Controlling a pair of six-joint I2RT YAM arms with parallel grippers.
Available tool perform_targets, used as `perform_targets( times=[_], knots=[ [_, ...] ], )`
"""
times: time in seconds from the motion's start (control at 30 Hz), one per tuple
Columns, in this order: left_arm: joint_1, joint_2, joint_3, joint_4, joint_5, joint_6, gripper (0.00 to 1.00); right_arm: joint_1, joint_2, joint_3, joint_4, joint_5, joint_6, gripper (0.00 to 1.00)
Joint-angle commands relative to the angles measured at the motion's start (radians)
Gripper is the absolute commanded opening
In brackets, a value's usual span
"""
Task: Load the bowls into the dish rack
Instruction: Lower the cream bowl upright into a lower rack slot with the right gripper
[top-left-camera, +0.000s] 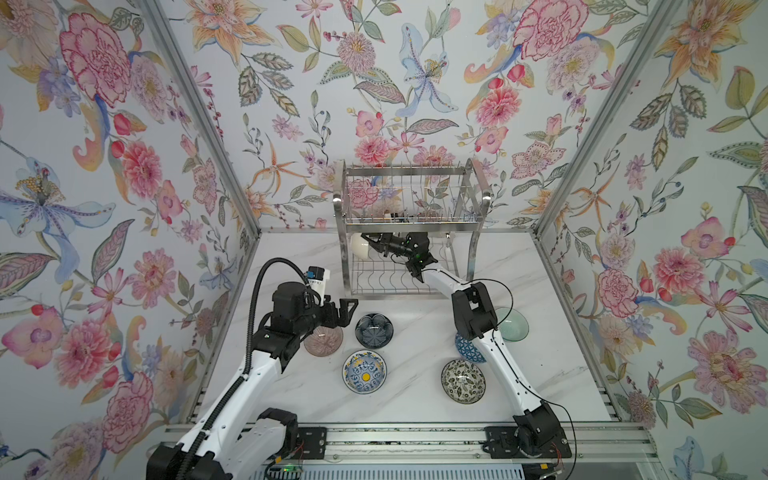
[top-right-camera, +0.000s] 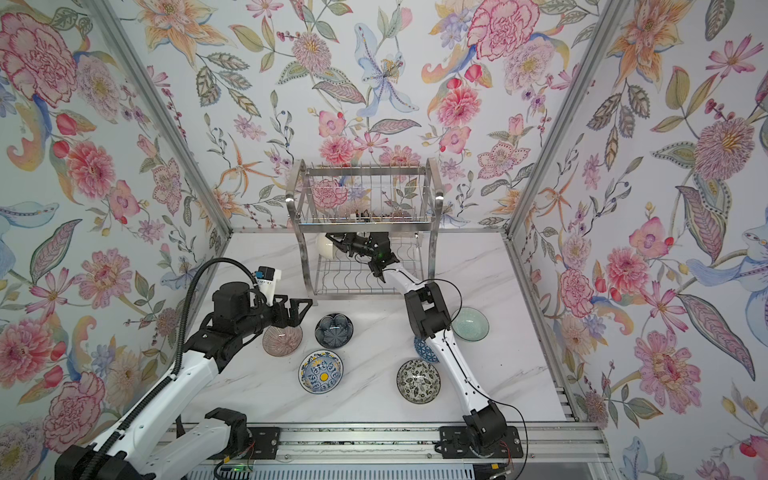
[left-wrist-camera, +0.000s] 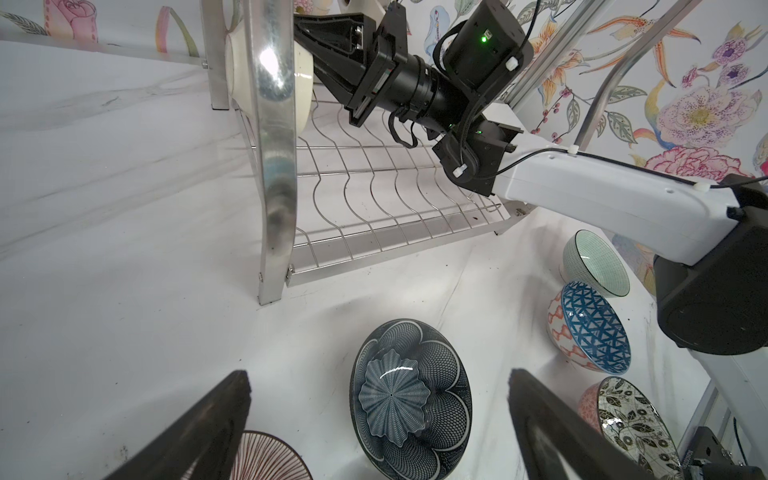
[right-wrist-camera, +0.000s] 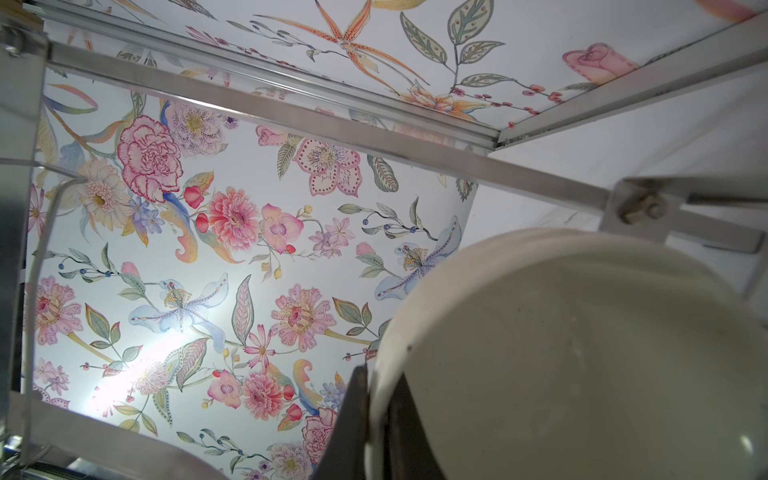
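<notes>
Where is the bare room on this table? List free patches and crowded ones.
Free: the marble lane between the navy bowl and the blue lattice bowl, up to the dish rack; the front band between the yellow-centred bowl and the rail; the corner left of the rack. Crowded: around the mauve bowl, by the left tool.

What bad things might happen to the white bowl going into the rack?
The right claw pinches the cream bowl only by its rim, so it might slip and drop onto the lower shelf.
The bowl hangs right beside the side frame of the dish rack and might bump the metal.
The right arm reaches over the blue lattice bowl; pulling back low might knock it.
</notes>
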Motion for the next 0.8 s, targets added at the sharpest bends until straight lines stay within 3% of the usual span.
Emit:
perform_targets(
  times=[0.0, 0.5, 0.77],
  knots=[
    [-0.010, 0.007, -0.021, 0.017, 0.028, 0.012, 0.99, -0.002, 0.008, 0.042, 0.030, 0.017, -0.011, 0.09],
    [-0.010, 0.010, -0.023, 0.023, 0.036, 0.009, 0.99, -0.005, 0.034, 0.070, -0.032, 0.027, -0.031, 0.12],
    [-0.010, 0.005, -0.024, 0.023, 0.035, 0.009, 0.99, -0.006, 0.011, 0.068, -0.079, 0.029, -0.079, 0.22]
  ],
)
